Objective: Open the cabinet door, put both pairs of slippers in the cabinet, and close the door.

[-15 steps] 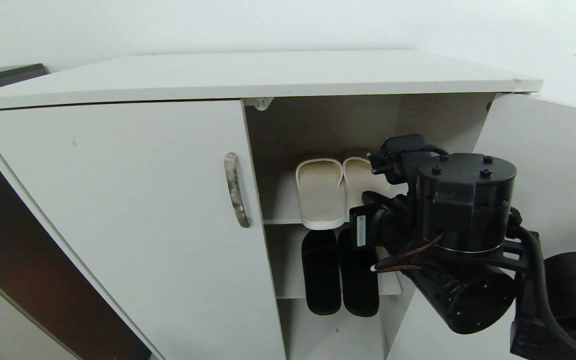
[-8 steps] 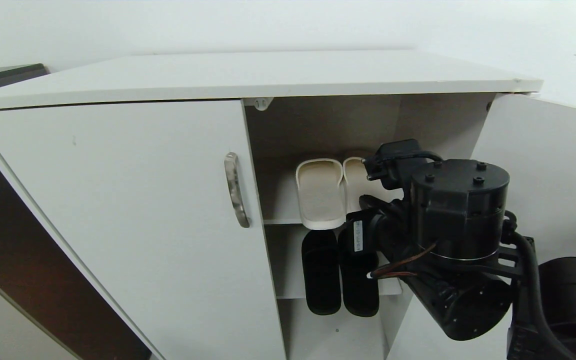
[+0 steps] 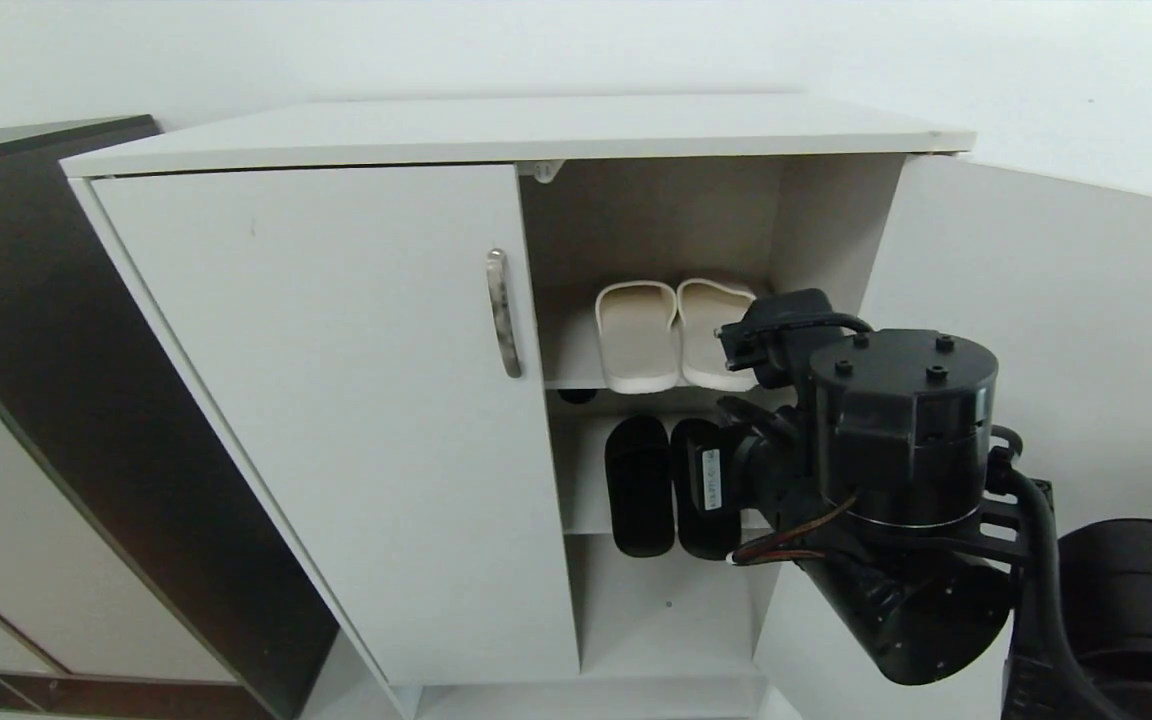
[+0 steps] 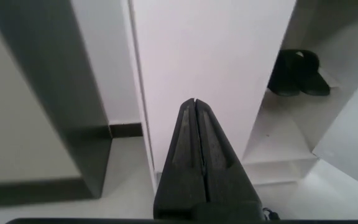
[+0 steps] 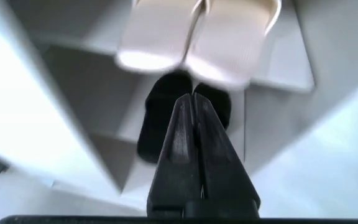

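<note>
White wall [image 3: 576,40] behind cabinet [image 3: 516,125]; right door [image 3: 1036,300] open. Right gripper [image 5: 194,102] pressed together, empty. Risk: overhanging black slippers [image 3: 641,485] may jam closing door.

My left pincer [image 4: 194,104] has its fingers pressed flat together, nothing between them. Beyond the tips stands the cabinet's closed white door [image 4: 216,56]. Beside that door the cabinet is open, and the black slippers [image 4: 300,73] lie side by side inside (toes towards me), above the bare bottom board [image 4: 272,134]. On the door's other side is a dark panel [image 4: 30,50].
</note>
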You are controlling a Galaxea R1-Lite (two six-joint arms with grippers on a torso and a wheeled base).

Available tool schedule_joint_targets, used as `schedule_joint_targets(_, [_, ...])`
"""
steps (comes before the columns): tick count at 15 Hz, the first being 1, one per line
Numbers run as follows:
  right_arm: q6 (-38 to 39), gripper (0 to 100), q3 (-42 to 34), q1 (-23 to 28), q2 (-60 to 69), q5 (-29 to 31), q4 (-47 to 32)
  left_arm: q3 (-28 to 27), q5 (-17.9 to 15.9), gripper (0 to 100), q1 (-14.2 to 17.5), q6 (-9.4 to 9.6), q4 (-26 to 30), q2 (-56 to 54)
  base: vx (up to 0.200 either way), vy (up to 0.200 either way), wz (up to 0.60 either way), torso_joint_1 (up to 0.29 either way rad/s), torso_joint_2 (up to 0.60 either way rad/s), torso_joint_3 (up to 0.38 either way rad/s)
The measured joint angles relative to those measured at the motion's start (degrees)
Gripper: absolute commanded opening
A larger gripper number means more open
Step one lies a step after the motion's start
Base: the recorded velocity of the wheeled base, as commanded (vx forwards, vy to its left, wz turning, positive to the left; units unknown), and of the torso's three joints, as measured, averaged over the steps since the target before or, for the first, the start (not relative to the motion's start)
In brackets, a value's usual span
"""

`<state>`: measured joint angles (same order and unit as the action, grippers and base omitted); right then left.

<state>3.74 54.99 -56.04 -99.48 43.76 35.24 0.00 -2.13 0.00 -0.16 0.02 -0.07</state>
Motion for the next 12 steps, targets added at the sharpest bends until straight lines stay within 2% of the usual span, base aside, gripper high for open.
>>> schedule_joint_targets(12, [-1.0,0,-2.2,0.0,0.0,-0.5,1.6,0.0,0.0,0,0.0,-0.02,0.0,0.0,-0.200,0.000,0.00,0.002,0.00,0.004])
